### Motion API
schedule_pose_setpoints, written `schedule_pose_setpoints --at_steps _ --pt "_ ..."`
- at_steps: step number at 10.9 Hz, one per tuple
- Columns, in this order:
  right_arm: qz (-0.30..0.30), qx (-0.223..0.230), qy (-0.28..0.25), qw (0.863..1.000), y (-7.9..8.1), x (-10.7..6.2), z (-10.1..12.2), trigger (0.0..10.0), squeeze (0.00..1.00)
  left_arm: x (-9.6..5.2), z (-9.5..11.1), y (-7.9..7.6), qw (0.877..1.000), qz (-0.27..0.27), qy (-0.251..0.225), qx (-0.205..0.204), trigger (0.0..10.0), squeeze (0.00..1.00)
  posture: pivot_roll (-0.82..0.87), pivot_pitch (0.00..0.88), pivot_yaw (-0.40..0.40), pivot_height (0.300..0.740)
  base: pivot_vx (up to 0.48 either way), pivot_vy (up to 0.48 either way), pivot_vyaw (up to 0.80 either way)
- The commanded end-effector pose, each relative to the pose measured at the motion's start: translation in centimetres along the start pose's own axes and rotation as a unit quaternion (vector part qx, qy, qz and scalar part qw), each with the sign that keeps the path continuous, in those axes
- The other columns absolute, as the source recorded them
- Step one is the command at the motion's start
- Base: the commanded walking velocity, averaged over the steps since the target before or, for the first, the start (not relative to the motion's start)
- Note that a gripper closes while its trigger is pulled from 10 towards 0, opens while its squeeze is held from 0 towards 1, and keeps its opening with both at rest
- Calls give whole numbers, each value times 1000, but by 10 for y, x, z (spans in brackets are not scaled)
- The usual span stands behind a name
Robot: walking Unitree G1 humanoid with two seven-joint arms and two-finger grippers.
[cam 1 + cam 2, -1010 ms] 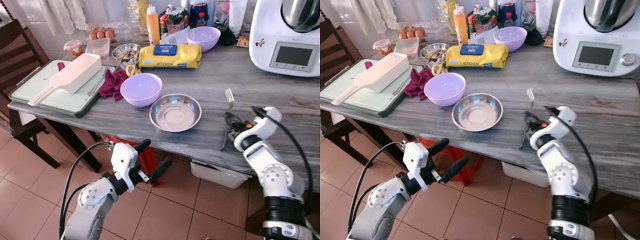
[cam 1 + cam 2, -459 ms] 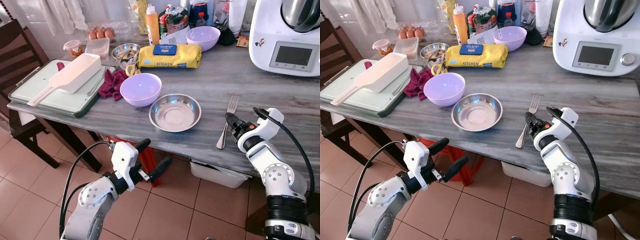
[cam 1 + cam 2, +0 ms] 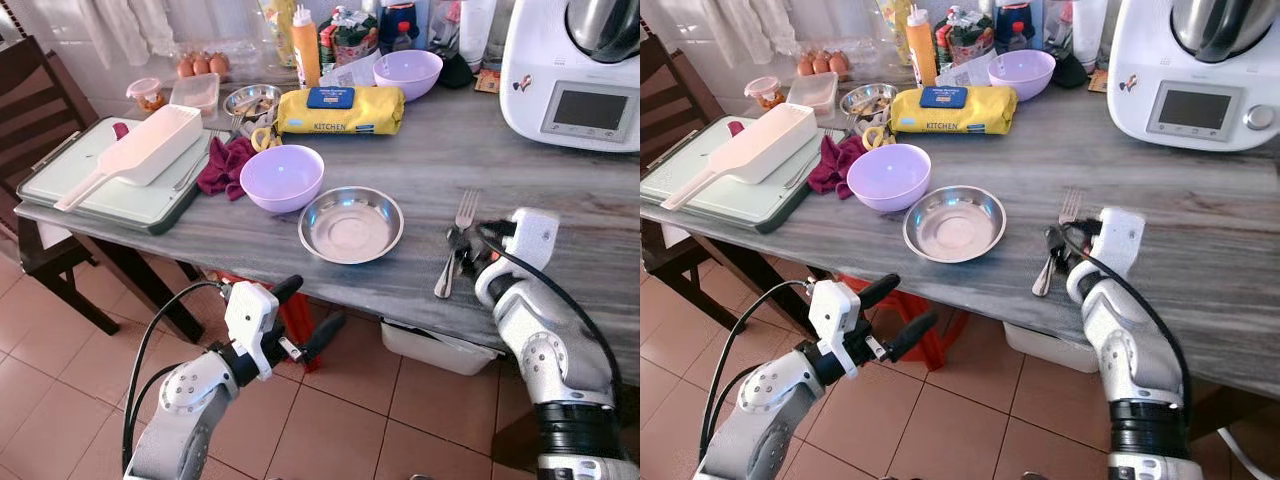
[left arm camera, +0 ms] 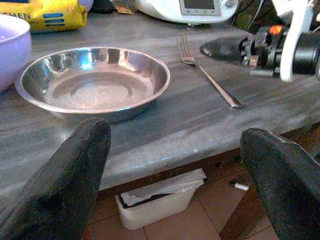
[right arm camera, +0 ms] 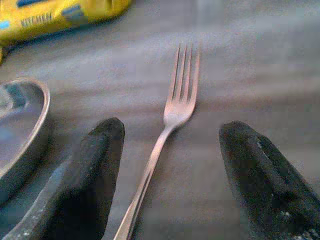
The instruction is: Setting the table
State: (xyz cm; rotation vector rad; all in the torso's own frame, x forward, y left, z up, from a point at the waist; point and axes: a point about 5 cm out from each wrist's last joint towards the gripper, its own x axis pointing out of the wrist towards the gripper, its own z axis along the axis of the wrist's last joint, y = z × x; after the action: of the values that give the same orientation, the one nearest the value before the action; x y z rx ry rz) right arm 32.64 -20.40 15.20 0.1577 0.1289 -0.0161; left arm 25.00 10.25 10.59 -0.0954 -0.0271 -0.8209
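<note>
Right wrist view: spread right pincer [image 5: 170, 170] straddles fork [image 5: 172, 117].

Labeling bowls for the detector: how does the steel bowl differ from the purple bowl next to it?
The steel bowl is shiny bare metal; the purple bowl is matte lilac. The steel bowl is shallow and wide with a flat rim; the purple bowl is deeper and rounder. The steel bowl sits nearer the table edge, beside the fork; the purple bowl sits further back by the red cloth. Both stand upright and look empty.

- We see a grey wood-grain tabletop [image 3: 560, 190].
- Terracotta floor tiles [image 3: 60, 400] lie below us.
- A dark wooden chair [image 3: 30, 110] stands at our left.
</note>
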Motion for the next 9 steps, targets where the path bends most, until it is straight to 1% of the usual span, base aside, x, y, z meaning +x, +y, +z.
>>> schedule_pose_setpoints --at_steps 1,2,3,4,5,6,7,8,9 --pt "-3 -19 -20 1000 6 0 9 10000 988 0 -2 2 1000 1 6 5 10000 0 -124 103 135 740 0 0 0" --pt "-7 -34 -30 999 7 -1 11 10000 984 2 -2 2 1000 1 4 5 10000 0 -125 104 134 740 0 0 0" --pt "-27 -54 -25 998 4 -1 9 10000 980 3 -2 1 1000 1 2 5 10000 0 -126 104 133 740 0 0 0" --pt "-58 -78 -14 995 -3 -1 6 10000 655 4 -1 3 1000 2 -1 5 10000 0 -126 107 132 740 0 0 0" --pt "-70 -85 -10 994 -7 -1 5 10000 325 5 -1 4 1000 3 -1 5 10000 0 -127 107 134 740 0 0 0" --pt "-86 -83 2 993 -13 0 2 10000 275 5 -1 4 1000 3 -1 5 10000 0 -128 109 134 740 0 0 0" --pt "-107 -83 17 991 -20 2 0 10000 275 5 -2 3 1000 2 -1 4 10000 0 -126 111 133 740 0 0 0" --pt "-120 -90 25 988 -23 2 -2 10000 271 6 -2 3 1000 3 -2 4 10000 0 -123 112 129 740 0 0 0" --pt "-127 -88 34 987 -25 2 -6 10000 275 5 -2 4 1000 4 -2 4 10000 0 -119 111 129 740 0 0 0"
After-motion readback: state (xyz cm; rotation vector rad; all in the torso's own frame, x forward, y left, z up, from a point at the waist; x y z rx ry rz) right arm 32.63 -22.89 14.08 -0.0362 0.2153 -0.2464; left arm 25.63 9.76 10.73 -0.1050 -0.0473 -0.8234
